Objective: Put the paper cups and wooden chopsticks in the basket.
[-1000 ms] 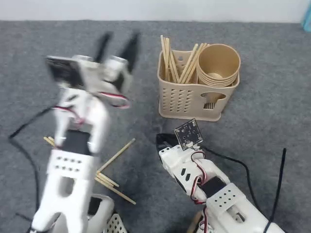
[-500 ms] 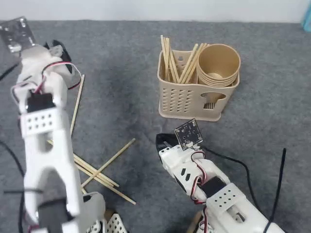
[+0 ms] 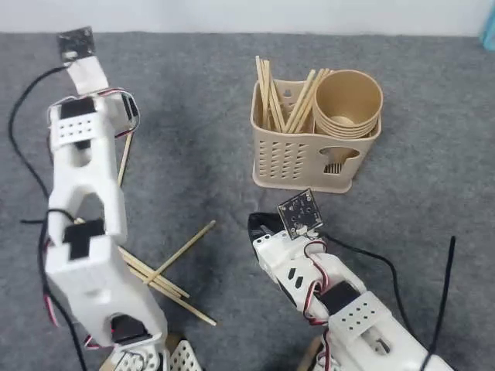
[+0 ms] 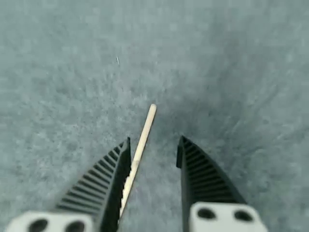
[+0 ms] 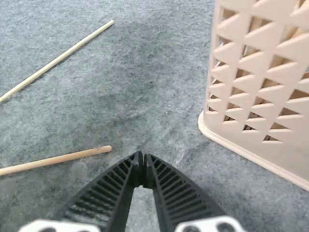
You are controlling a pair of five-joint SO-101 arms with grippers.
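Swung off from beige slotted plastic basket (image 3: 294, 158); now w/ left claw (image 4: 155, 140) spread over slim pale wooden chopstick (image 4: 145, 133), prob. next pickup; w/ right claw (image 5: 143, 155) clenched, empty.

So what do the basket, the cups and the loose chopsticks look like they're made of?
Basket: likely moulded plastic, matte beige, judging by its regular slotted walls.
Cups: probably paper, matte tan, with thin nested rims.
Chopsticks: apparently bare wood, pale and unvarnished, with no shine.
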